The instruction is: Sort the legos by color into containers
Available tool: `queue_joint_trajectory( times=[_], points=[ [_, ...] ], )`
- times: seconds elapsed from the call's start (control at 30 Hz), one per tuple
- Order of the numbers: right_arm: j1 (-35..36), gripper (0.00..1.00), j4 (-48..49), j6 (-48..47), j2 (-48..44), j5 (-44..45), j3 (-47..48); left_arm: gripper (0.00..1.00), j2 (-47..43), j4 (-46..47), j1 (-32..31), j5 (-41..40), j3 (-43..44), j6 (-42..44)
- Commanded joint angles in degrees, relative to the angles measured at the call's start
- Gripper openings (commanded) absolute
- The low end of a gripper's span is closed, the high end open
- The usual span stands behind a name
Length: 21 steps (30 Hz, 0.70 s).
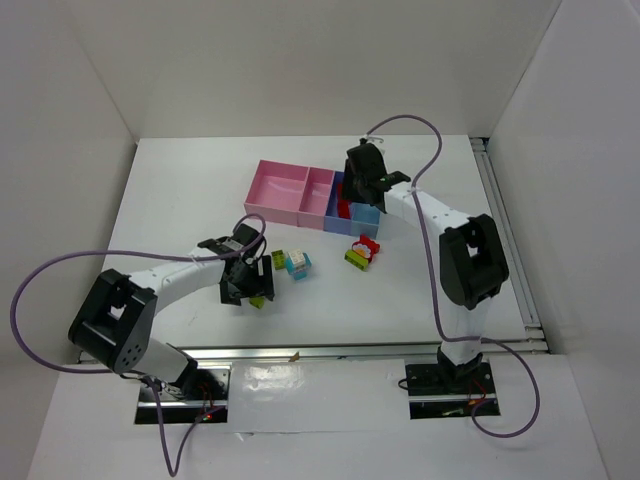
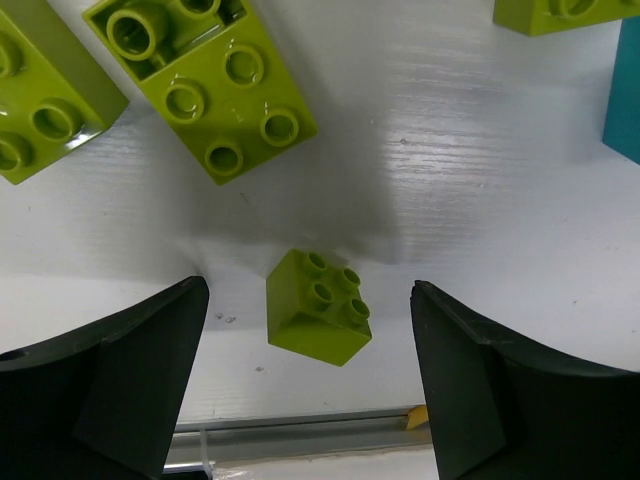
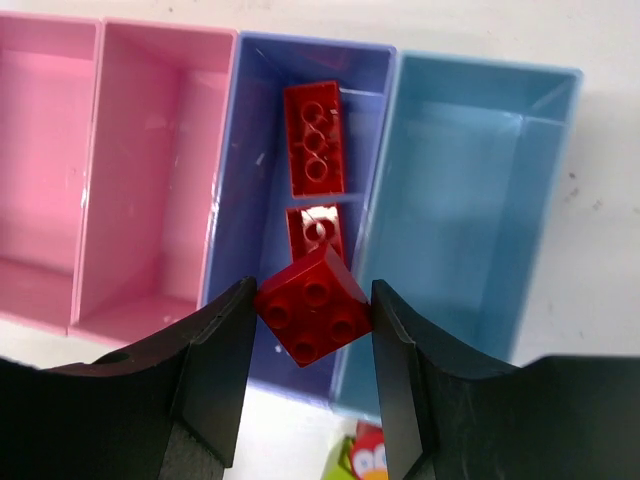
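Black fingers [image 3: 215,350] of the right claw [image 3: 313,310] fill the bottom of the right wrist view, clamped on a red brick [image 3: 318,300] that sits tilted between them, studs up. The brick hangs over the near end of the periwinkle bin [image 3: 240,150]. Two more red bricks [image 3: 315,138] lie inside that bin, one behind the other. To its right is the light blue bin [image 3: 470,200]; to its left are the two pink bins [image 3: 160,160], all four joined in a row.

From above, the right claw [image 1: 360,190] is over the blue end of the row, near the far side of the white desk [image 1: 200,200].

The left claw [image 2: 308,288] is spread wide and low over the desk. A small lime brick [image 2: 318,320] stands between its fingers, touching neither. Beyond it lie a larger lime brick [image 2: 205,85], another lime one [image 2: 40,100] at the left edge and a cyan piece [image 2: 625,90] at the right edge.

In the top view, a cyan and white clump [image 1: 298,263] lies between the claws, and a red, white and green clump [image 1: 363,250] lies just in front of the bins.
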Motion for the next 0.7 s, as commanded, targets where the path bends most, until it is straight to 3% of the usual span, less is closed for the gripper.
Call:
queue_joint_trajectory(
  times=[0.0, 0.07, 0.17, 0.2, 0.23, 0.37, 0.67],
  points=[
    [-0.1, 0.37, 1.1, -0.9, 2.7, -1.1, 5.8, 0.93, 0.5, -0.5, -0.1, 0.7, 2.5, 0.9],
    [-0.1, 0.4, 0.3, -1.4, 3.9, -1.7, 7.9, 0.93, 0.5, -0.5, -0.1, 0.7, 3.0, 0.9],
    [-0.1, 0.62, -1.4, -1.4, 6.7, -1.7, 10.7, 0.93, 0.5, -0.5, -0.1, 0.7, 3.6, 0.9],
    [-0.1, 0.74, -2.8, -1.4, 6.7, -1.7, 11.4, 0.92, 0.5, -0.5, -0.1, 0.7, 3.6, 0.9],
    [-0.1, 0.78, -2.8, -1.4, 6.7, -1.2, 11.4, 0.92, 1.0, -0.5, -0.1, 0.7, 3.6, 0.9],
    [-0.1, 0.84, -1.3, -1.4, 4.0, -0.6, 10.1, 0.86, 1.5, -0.5, -0.1, 0.7, 3.6, 0.9],
    [0.4, 0.84, -3.6, -1.4, -3.8, 3.4, 5.7, 0.74, 1.0, -0.5, -0.1, 0.7, 1.9, 1.9]
  ],
)
